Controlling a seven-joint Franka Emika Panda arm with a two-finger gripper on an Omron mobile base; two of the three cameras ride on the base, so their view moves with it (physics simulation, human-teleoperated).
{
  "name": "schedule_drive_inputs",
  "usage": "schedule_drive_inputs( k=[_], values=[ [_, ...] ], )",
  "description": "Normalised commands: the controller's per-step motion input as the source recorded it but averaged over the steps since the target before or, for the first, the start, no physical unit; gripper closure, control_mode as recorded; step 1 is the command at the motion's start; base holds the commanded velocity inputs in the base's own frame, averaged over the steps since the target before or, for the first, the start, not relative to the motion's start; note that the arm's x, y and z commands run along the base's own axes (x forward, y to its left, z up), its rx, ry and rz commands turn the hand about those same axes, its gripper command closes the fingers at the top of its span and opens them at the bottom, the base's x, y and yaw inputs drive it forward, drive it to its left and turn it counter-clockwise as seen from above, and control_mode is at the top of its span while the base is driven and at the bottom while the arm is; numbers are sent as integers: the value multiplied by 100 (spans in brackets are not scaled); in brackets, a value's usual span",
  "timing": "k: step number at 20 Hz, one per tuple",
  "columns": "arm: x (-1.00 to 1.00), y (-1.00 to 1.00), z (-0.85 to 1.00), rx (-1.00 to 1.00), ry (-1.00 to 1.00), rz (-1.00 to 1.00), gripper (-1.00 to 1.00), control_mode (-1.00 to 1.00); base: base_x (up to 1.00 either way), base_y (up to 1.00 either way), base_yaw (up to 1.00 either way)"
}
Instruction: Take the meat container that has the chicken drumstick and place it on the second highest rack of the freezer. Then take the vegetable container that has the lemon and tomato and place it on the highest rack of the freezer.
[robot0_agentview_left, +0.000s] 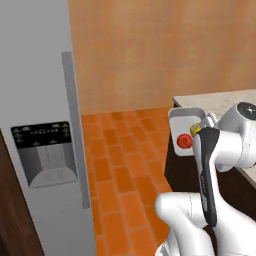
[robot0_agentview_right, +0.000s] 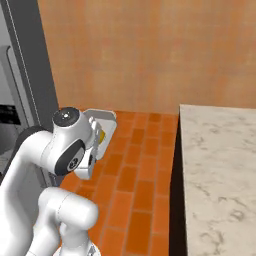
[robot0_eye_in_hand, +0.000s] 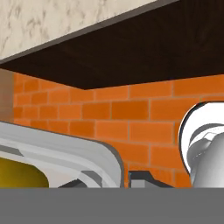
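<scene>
Fingers are mostly hidden; one dark tip (robot0_eye_in_hand: 142, 178) shows in the hand view just beside the tray's rim, and the tray (robot0_agentview_left: 181, 116) hangs in mid-air at the arm's end, so the narrow jaws appear to pinch its rim. One freezer (robot0_agentview_left: 37, 125) stands with its door open, well apart from the tray. One marble counter (robot0_agentview_right: 220, 170) sits on the other side. One tray is up over the brick floor (robot0_agentview_left: 120, 165), holding one lemon (robot0_agentview_left: 195, 130) and one tomato (robot0_agentview_left: 184, 141).
</scene>
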Motion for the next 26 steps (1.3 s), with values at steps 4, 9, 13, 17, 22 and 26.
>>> schedule_drive_inputs(
  k=[4,9,13,17,22,26],
  values=[
    [0,0,0,0,0,0,100,100,100,-35,2],
    [0,0,0,0,0,0,100,100,100,-54,18],
    [0,0,0,0,0,0,100,100,100,-36,30],
    [0,0,0,0,0,0,100,100,100,-34,36],
    [0,0,0,0,0,0,100,100,82,-15,53],
    [0,0,0,0,0,0,100,100,36,0,77]
  ],
)
